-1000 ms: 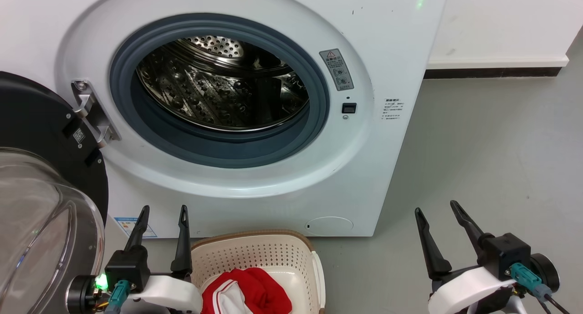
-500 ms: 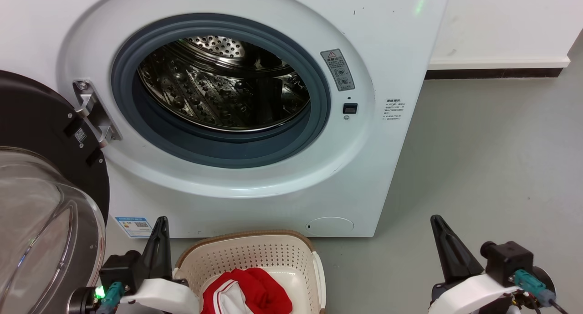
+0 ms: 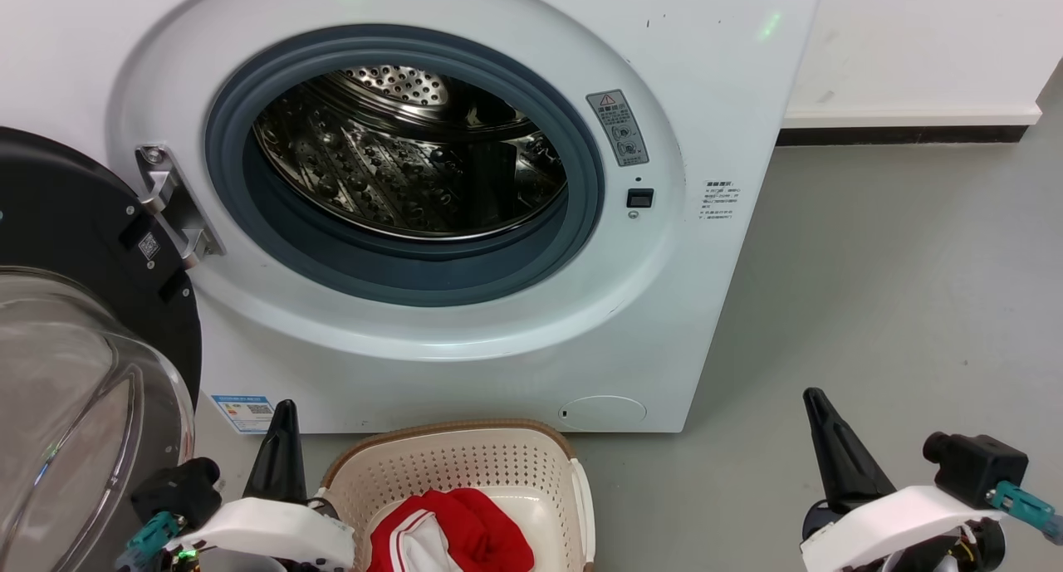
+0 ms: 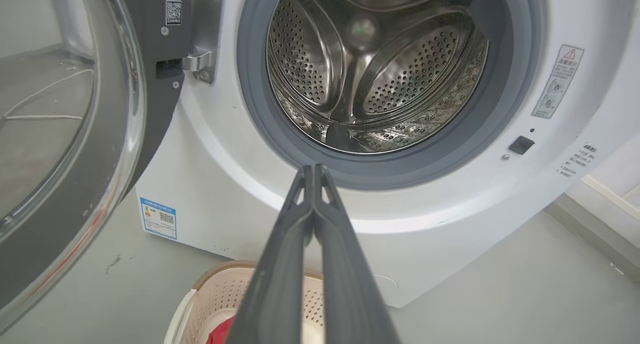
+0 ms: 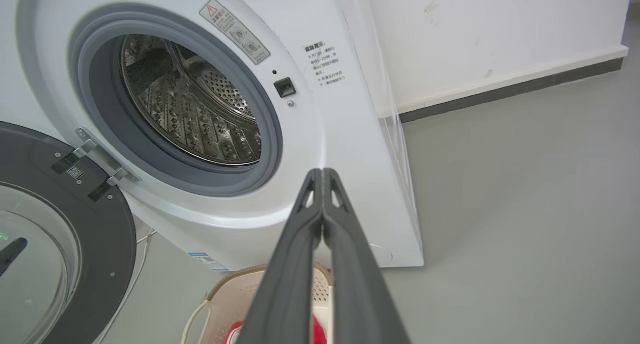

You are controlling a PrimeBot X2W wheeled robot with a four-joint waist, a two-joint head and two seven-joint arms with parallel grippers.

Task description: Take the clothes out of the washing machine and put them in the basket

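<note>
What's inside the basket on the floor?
The red clothes with white trim lie bunched in the cream basket. Some bare basket bottom shows beside them. Anything under the fabric is covered, and the basket's near end runs off the picture.

Grey floor (image 3: 897,290) meets a white, seemingly scuffed wall (image 3: 913,41) above dark skirting (image 3: 897,132).
</note>
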